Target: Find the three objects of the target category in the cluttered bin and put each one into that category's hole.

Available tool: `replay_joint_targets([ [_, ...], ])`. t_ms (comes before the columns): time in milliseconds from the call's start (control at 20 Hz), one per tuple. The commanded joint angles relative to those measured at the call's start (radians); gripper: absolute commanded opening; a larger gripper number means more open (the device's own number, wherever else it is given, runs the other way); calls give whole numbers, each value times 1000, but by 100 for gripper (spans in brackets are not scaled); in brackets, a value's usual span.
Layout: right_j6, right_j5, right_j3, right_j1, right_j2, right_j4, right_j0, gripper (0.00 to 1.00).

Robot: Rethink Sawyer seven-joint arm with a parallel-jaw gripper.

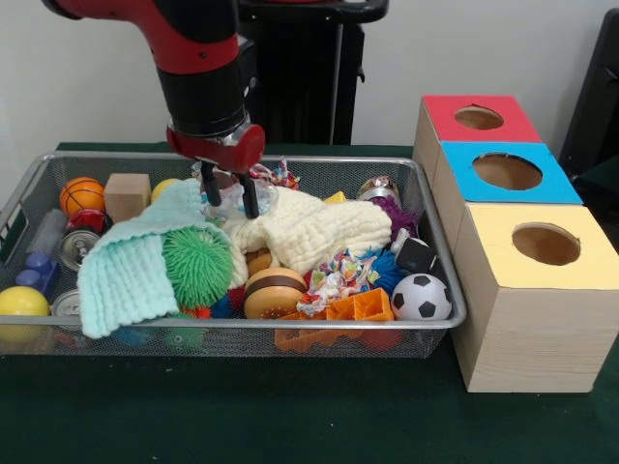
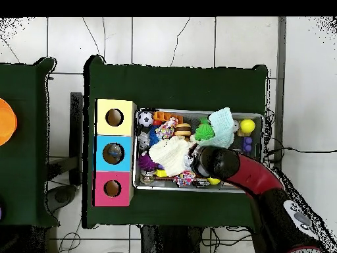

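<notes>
Bin [image 1: 440,290] of silver wire mesh on the green table [image 1: 290,416], just left of three wooden boxes [image 1: 527,290] in the front view. Nearest its front rim we log a soccer ball [image 1: 421,298], orange tray [image 1: 360,307] and green spiky ball [image 1: 198,266]; behind these, mint cloth [image 1: 126,275] and cream cloth [image 1: 314,230]. Farther back, gripper [image 1: 230,205], fingers parted fully and holding nothing, tips at the cream cloth.

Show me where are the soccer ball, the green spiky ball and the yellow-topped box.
soccer ball [image 1: 422,297], front view, its white front.
green spiky ball [image 1: 197,267], front view, its middle.
yellow-topped box [image 1: 513,253], front view, bare yellow top.
</notes>
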Motion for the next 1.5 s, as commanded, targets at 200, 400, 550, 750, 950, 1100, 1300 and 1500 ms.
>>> replay_joint_targets([
  [200,126,83,94,-83,74,88,43,100],
  [400,116,78,86,-75,68,98,48,100],
  [550,107,61,77,-56,66,99,47,100],
  [750,94,29,75,-31,64,93,43,100],
  [950,84,2,68,-4,61,80,36,100],
  [1100,78,-18,55,26,58,69,35,100],
  [1300,70,-45,43,65,62,58,32,100],
  [1500,70,-76,37,99,66,52,33,100],
])
